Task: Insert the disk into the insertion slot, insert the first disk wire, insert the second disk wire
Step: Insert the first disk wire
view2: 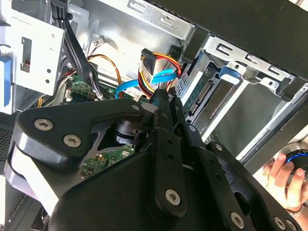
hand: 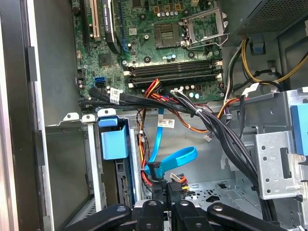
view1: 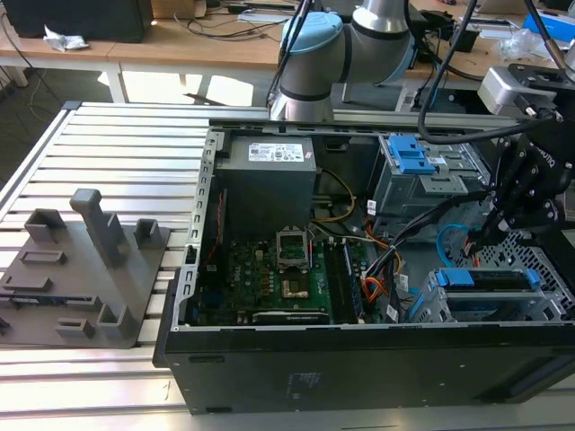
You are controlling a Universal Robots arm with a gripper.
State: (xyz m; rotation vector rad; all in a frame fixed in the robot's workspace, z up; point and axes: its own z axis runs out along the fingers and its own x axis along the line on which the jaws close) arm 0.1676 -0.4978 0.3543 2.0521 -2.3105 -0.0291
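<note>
Disk part looks done to me: it's sitting in the insertion slot right beside the claw, blue pull tab and all. The claw is pinched nearly shut on the red, yellow and black wire bunch, and the loop of the second disk wire, the light-blue one, curls just ahead of the fingertips. Far as I can judge, the light-blue wire's plug isn't in the drive yet. The first disk wire, the skinny orange-red and black bunch, is held between the claw's tips. I can't tell if it's seated, so I'd count both wires as not done.

View differences: the second wrist view looks at the disk's connector edge, which seems bare, and catches a person's hand outside the case, behind the claw. The first wrist view gives you the motherboard well beyond the claw. The exterior view has the whole computer case on the slatted tabletop, plus a grey fixture plate far from the claw.
</note>
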